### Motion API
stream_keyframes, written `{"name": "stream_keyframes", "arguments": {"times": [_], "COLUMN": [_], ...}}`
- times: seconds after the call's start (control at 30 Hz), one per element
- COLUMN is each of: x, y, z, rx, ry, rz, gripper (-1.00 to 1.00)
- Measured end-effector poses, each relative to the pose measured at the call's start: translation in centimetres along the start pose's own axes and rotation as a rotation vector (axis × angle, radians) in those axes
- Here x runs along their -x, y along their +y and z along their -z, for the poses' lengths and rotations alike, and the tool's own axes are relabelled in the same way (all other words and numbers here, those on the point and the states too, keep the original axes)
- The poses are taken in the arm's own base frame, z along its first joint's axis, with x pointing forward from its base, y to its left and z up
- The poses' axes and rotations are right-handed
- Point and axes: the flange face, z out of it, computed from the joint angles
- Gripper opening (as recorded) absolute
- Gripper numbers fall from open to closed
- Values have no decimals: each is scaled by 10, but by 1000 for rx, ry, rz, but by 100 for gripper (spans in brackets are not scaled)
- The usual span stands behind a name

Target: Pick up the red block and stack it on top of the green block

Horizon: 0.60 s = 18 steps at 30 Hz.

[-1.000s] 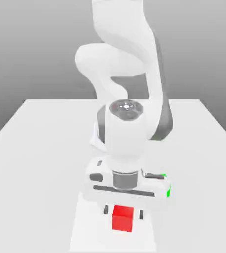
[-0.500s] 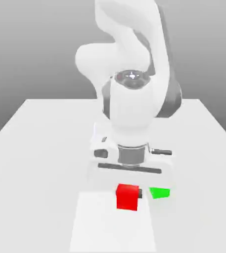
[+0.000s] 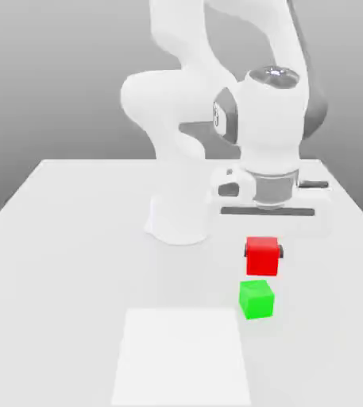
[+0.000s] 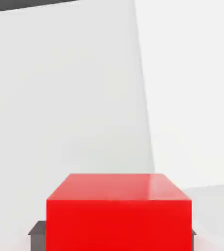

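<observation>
The hand [image 3: 263,254] was clenched on the red block [image 3: 262,255], holding it clear of the desk [image 3: 73,262]. The green block [image 3: 256,299] sat on the desk just below it, seemingly not touching, in the exterior view.

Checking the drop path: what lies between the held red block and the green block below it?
Nothing: in the exterior view, only bare air separates the red block, held by the gripper, from the green block.

The gripper [image 3: 263,256] holds the red block [image 3: 262,257] in the air, closed on its 2 sides. The green block [image 3: 256,299] sits on the white table [image 3: 73,262], just below the red block.
</observation>
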Motion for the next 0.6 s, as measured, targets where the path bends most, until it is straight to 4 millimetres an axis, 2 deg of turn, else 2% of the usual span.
{"name": "stream_keyframes", "arguments": {"times": [0.07, 0.2, 0.5, 0.53, 0.6], "x": [5, 2, 5, 6, 6], "y": [6, 6, 7, 8, 8], "z": [-5, -19, -64, -68, -68], "rx": [11, 23, 15, 12, 12], "ry": [14, 36, 25, 20, 20], "rz": [-2, -9, -3, -1, -1], "gripper": [-100, -100, -100, 100, 100]}}
